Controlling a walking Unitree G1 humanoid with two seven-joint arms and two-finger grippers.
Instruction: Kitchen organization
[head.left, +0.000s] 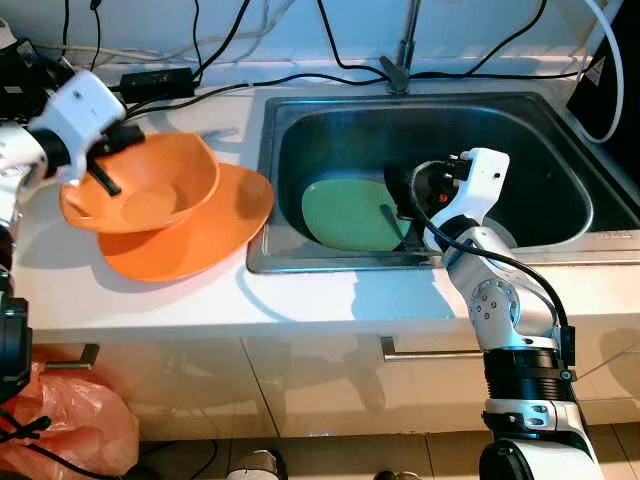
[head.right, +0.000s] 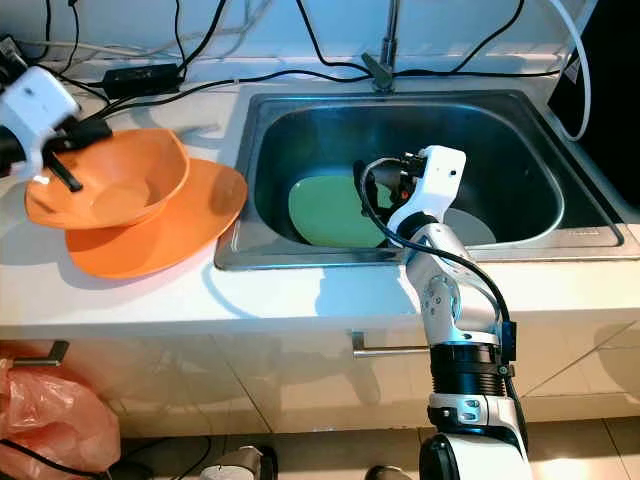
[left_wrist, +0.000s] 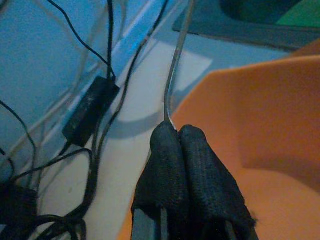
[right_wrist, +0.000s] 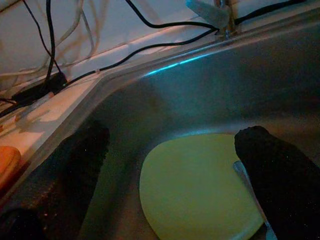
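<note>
Thin metal utensil held over orange bowl (head.left: 140, 185) by left pincer (left_wrist: 182, 132); right pincer (right_wrist: 175, 150) spread over green plate (right_wrist: 195, 185) in sink (head.left: 520, 130).

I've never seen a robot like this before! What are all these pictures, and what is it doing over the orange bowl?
It is a robot with two silver arms, each ending in a black pincer. Two pictures come from cameras in its head, two from cameras on its wrists. The left pincer holds a thin metal utensil over an orange bowl, which sits on an orange plate on the white counter. The right pincer is open, reaching into the metal sink over a green plate.
</note>
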